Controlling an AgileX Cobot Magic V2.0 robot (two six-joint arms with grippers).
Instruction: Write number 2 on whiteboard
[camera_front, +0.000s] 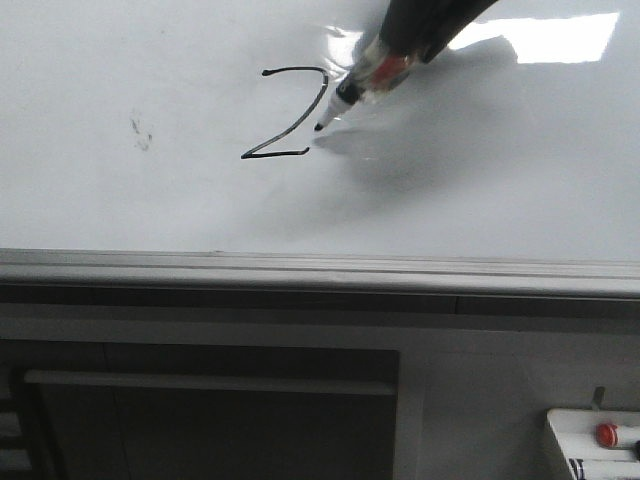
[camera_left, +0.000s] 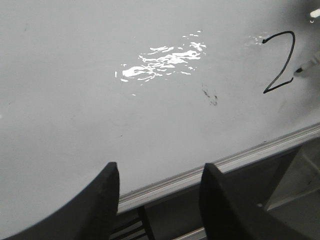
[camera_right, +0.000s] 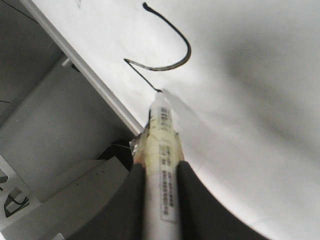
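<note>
A thin black number 2 (camera_front: 285, 115) is drawn on the glossy whiteboard (camera_front: 120, 200). My right gripper (camera_front: 405, 50) comes in from the top and is shut on a white marker (camera_front: 358, 88). The marker's black tip sits just right of the end of the 2's flat base. In the right wrist view the marker (camera_right: 161, 130) is clamped in the right gripper (camera_right: 161, 175) and its tip meets the end of the number 2 (camera_right: 172, 60). My left gripper (camera_left: 160, 185) is open and holds nothing, over the board's lower edge. The number 2 (camera_left: 280, 62) is far from it.
Small dark smudge marks (camera_front: 141, 133) lie left of the 2. A grey metal rail (camera_front: 320, 270) runs along the board's bottom edge. A small white box with a red-capped marker (camera_front: 600, 445) stands below at the right. A bright light reflection (camera_front: 560, 35) glares at the upper right.
</note>
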